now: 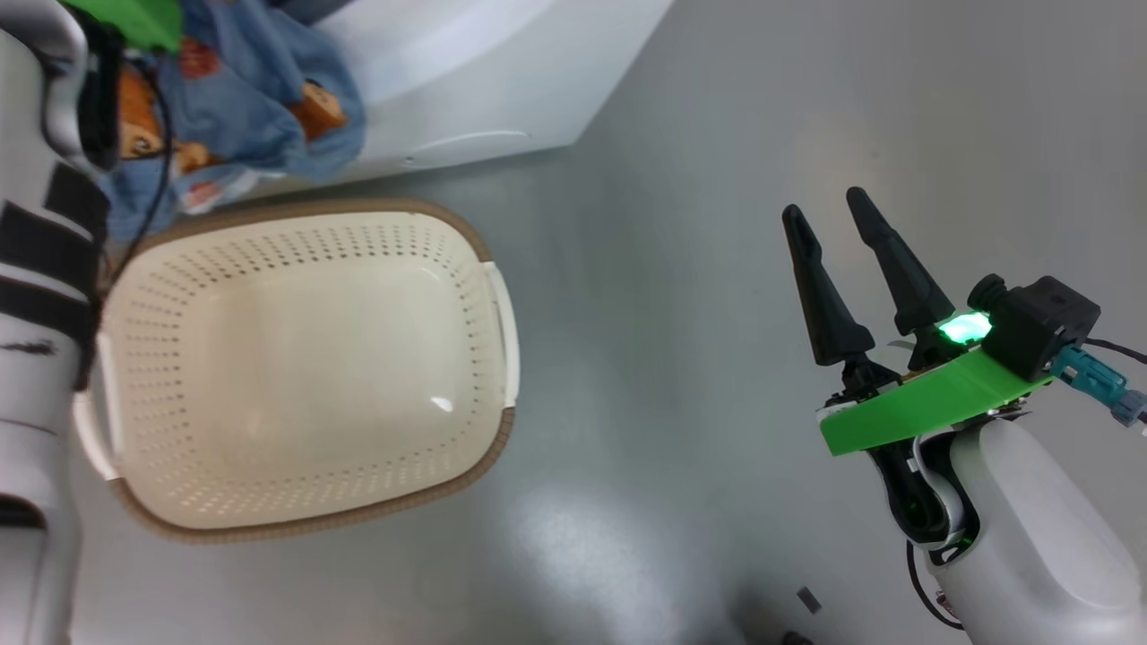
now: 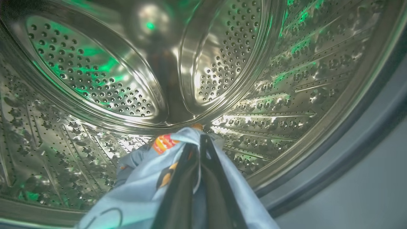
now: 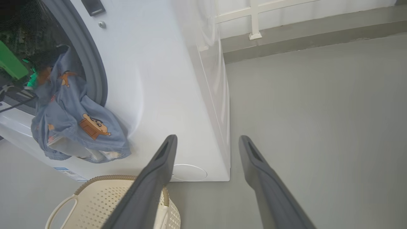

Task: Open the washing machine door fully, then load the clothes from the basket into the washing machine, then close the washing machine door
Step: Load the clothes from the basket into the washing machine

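Left wrist view: left gripper [image 2: 199, 137] clamped on the blue garment [image 2: 143, 178], fingers aimed straight into the drum [image 2: 286, 79] ahead. Tail hangs outside over the gasket [image 3: 93, 63], left of right wrist view; you must push deeper. Right gripper [image 1: 824, 204] spread.

In the left wrist view the cloth [image 2: 140, 178] wraps my left fingers [image 2: 179, 190], leaving their tips in sight. In the head view the top edge cuts off the washer [image 1: 466, 81] and the cloth's upper part. In the right wrist view my right finger [image 3: 149, 184] covers part of the basket [image 3: 95, 203], which the bottom edge crops, and the label [image 3: 68, 173] seems too small to read.
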Motion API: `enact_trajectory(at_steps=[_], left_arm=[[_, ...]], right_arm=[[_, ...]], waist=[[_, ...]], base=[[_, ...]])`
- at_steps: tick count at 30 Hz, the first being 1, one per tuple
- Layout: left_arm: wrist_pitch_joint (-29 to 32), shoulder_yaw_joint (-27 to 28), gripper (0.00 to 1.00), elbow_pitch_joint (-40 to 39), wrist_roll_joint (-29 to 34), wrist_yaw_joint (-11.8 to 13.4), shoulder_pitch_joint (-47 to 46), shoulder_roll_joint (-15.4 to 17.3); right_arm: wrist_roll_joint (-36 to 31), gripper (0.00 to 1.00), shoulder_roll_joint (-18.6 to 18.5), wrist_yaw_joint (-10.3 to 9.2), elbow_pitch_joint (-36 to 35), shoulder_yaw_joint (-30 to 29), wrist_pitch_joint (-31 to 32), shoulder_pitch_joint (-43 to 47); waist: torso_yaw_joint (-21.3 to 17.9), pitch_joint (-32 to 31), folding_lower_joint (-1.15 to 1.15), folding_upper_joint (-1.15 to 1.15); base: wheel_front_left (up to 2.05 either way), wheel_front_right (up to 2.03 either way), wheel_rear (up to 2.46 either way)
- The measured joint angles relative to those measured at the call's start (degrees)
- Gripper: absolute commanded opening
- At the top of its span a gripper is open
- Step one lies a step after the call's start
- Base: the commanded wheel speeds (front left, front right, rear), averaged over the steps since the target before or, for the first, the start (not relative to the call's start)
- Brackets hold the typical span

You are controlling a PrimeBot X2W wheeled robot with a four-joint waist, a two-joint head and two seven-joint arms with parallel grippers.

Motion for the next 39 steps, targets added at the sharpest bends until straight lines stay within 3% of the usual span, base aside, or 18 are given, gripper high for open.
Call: enact_trajectory(at_steps=[7, 13, 17, 18, 19, 27, 39], left_arm=[[-0.68, 0.48, 0.0, 1.6, 1.24, 1.23, -5.52, 1.15], [-1.0, 7.4, 0.0, -15.27, 4.44, 4.75, -6.36, 2.7], [-1.01, 10.59, 0.03, -17.67, 6.13, 4.8, -3.44, 2.05], [-1.01, 10.99, 0.35, -17.06, 6.42, 4.8, -2.3, 1.82], [-1.01, 11.48, 1.0, -15.39, 6.45, 4.8, -1.49, 1.45], [1.24, 10.89, 1.0, 1.91, 6.12, 3.04, -1.34, -1.27], [-0.57, 10.04, 1.0, 8.37, 4.72, -0.3, -0.54, -3.25]], right_arm=[[-0.02, 1.0, 0.89, 0.0, -0.11, 0.64, 0.0, -0.21], [-0.1, 1.0, 1.4, 0.0, -0.15, 0.68, 0.0, -0.44], [-0.48, 1.0, 1.45, 0.0, 0.0, 0.71, 0.0, -1.2], [-0.48, 1.0, 1.46, 0.0, 0.07, 0.79, 0.0, -1.2], [-0.48, 1.0, 1.48, 0.0, 0.16, 0.9, 0.0, -1.21], [-0.48, 1.0, 1.33, 0.0, 0.78, 1.24, 0.0, -1.22], [-0.47, 1.0, 0.22, 0.0, 1.31, 1.22, 0.0, -1.2]], waist=[[-3.56, 2.84, 0.0, 0.0], [-5.07, 4.46, -0.01, 0.0], [-5.32, 4.39, -0.01, 0.0], [-5.26, 4.24, -0.01, 0.0], [-5.2, 4.06, -0.01, 0.0], [-4.3, 2.01, -0.01, 0.0], [-1.86, -2.87, -0.02, 0.0]], base=[[0.0, 0.0, 0.0], [0.0, 0.0, 0.0], [0.0, 0.0, 0.0], [0.0, 0.0, 0.0], [0.0, 0.0, 0.0], [0.0, 0.0, 0.0], [0.0, 0.0, 0.0]])
